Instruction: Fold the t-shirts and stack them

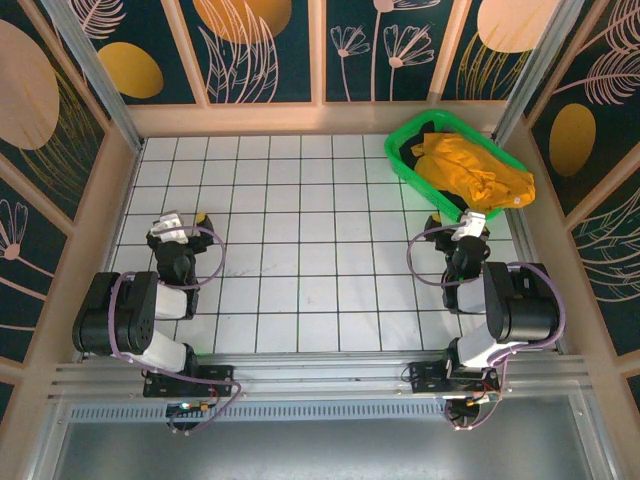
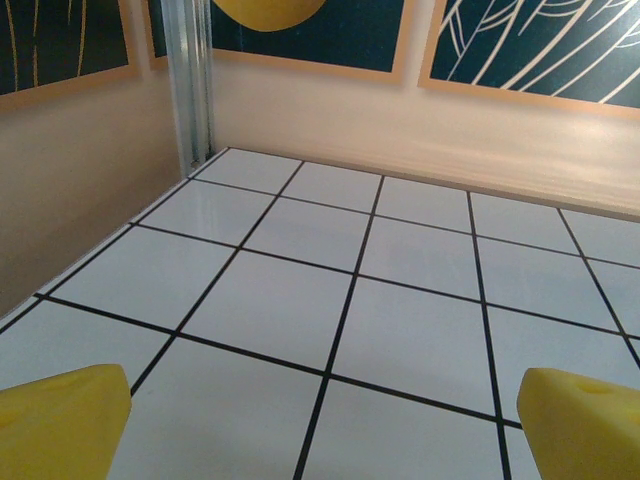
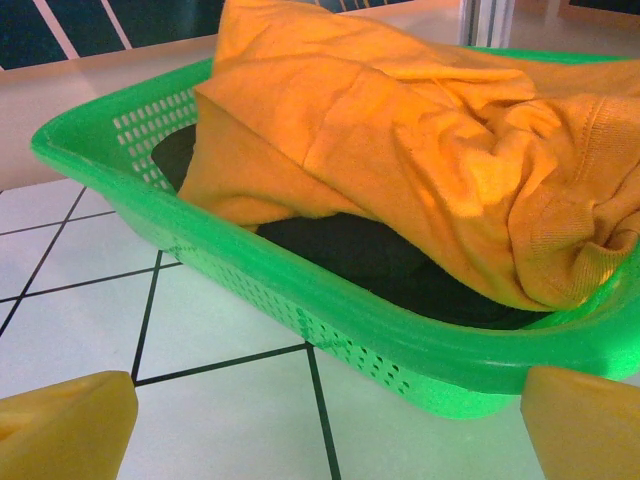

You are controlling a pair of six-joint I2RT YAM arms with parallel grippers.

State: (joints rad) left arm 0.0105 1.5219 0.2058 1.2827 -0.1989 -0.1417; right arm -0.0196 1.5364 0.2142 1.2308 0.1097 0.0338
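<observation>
A crumpled orange-yellow t-shirt (image 1: 472, 170) (image 3: 420, 150) lies heaped in the green mesh basket (image 1: 398, 152) (image 3: 330, 305) at the table's back right, spilling over its right rim. Black t-shirt cloth (image 3: 370, 260) (image 1: 430, 128) shows beneath it inside the basket. My right gripper (image 1: 457, 221) (image 3: 325, 430) stands open just in front of the basket's near wall, its yellow fingertips (image 3: 65, 425) wide apart with nothing between them. Over bare tiles at the left, my left gripper (image 1: 183, 219) (image 2: 325, 430) is open and holds nothing.
The white gridded table (image 1: 300, 250) is walled by wooden panels on the left (image 1: 95, 240), back and right. A metal post (image 2: 190, 80) stands in the back left corner. The wide tiled area lies between the two arms.
</observation>
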